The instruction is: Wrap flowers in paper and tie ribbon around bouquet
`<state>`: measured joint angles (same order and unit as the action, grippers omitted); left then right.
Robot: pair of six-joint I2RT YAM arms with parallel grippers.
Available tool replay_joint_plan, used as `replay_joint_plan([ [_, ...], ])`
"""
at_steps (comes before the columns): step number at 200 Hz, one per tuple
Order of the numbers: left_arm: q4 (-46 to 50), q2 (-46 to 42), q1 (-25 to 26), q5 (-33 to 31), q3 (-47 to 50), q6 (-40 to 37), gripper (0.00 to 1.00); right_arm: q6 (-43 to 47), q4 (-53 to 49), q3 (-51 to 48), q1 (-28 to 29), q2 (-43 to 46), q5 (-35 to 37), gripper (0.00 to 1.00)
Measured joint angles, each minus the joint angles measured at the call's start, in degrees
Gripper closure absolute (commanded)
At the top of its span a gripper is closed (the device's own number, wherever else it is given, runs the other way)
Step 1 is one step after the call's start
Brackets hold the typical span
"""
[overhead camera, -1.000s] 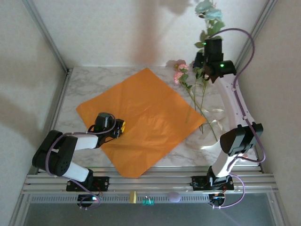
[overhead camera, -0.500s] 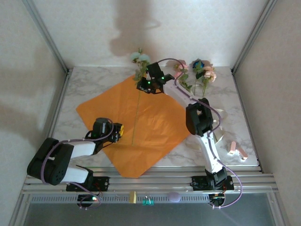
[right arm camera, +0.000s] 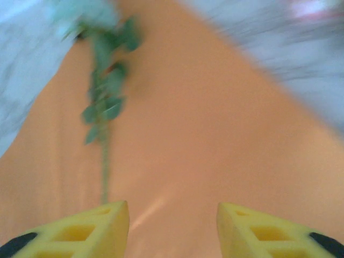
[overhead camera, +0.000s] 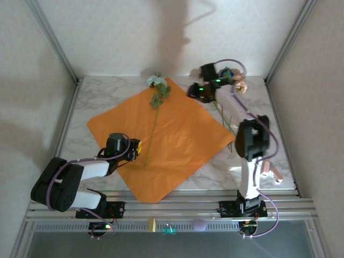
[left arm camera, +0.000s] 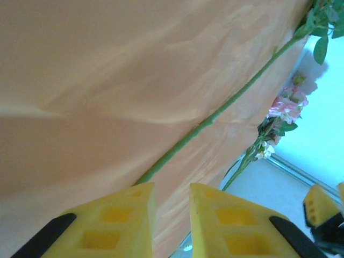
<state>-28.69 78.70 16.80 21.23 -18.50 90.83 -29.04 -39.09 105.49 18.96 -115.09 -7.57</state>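
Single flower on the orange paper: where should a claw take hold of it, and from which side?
Probably the bare lower stem, from above, with the jaws set across it. It lies flat on the paper, thin and straight, while the leaves and bloom crowd the far end.

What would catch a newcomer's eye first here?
The big orange paper spread mid-table, one flower lying across it with its bloom at the far corner. The other flowers lie at the far right, beside the open right gripper.
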Motion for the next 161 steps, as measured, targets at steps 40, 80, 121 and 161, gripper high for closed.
replay_joint_plan([
  [40, 4.7, 0.0, 0.0, 0.0, -7.1, -4.1, 0.77, 7.5, -2.2, -6.4, -13.6, 5.7, 11.1, 0.62],
  [80, 7.4, -0.2, 0.0, 0.0, -9.3, -6.5, 0.77, 12.4, -5.6, -4.8, -14.0, -2.1, 16.2, 0.60],
  [121, 8.4, -0.2, 0.0, 0.0, -9.3, -6.9, 0.77, 18.8, -8.8, 2.6, -10.7, -12.6, 18.4, 0.54],
  [161, 8.5, -0.1, 0.0, 0.0, -9.3, -6.9, 0.77, 21.2, -11.3, 6.0, -8.0, -16.3, 19.6, 0.56],
])
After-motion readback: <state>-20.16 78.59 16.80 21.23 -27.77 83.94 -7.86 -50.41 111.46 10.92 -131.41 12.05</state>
